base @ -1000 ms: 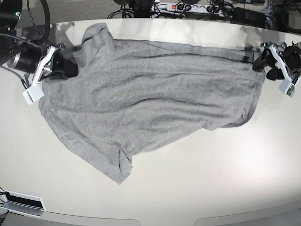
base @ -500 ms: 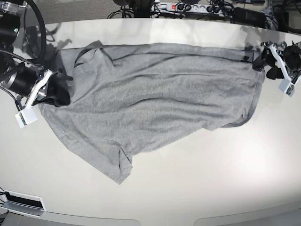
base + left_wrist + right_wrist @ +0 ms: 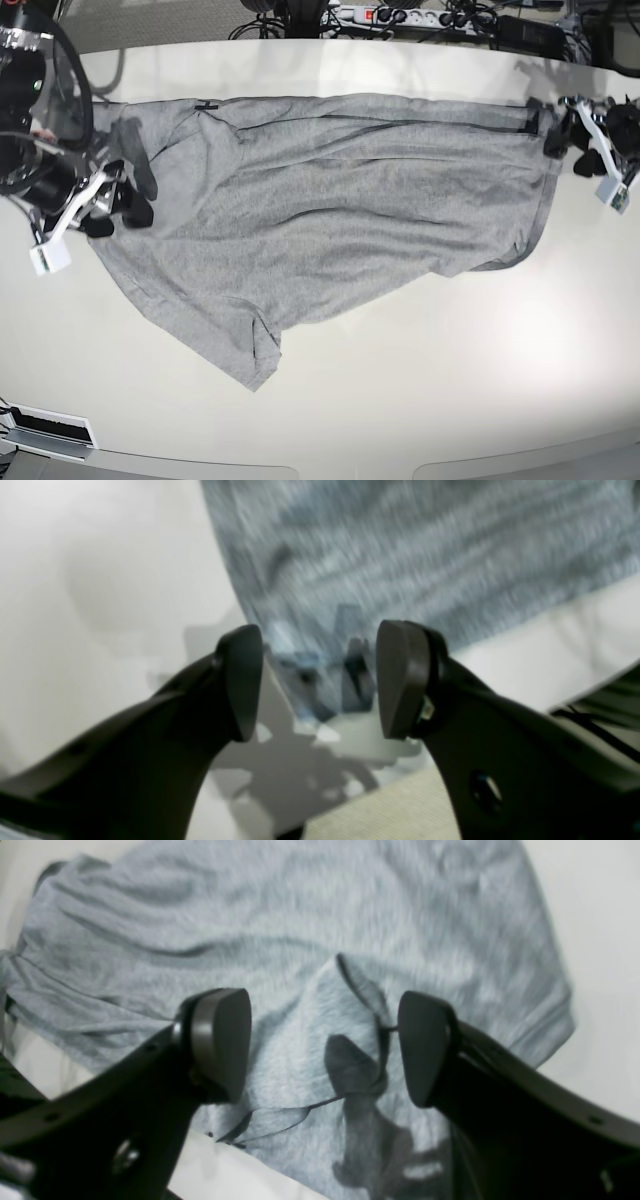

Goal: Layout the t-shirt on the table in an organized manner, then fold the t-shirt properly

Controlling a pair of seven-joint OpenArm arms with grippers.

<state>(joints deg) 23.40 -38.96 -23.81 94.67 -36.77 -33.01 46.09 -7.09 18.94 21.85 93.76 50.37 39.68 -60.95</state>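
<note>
Across the worktop the t-shirt runs lengthwise between your claws: right claw, spread and empty, over one end; left claw, spread, beside the other.

Power strip, tangled black cables behind; grey floor.

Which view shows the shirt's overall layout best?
Base: the whole shirt shows, spread across the table. The right wrist view shows only a wide, wrinkled part of it; the left wrist view, a blurred edge.
</note>
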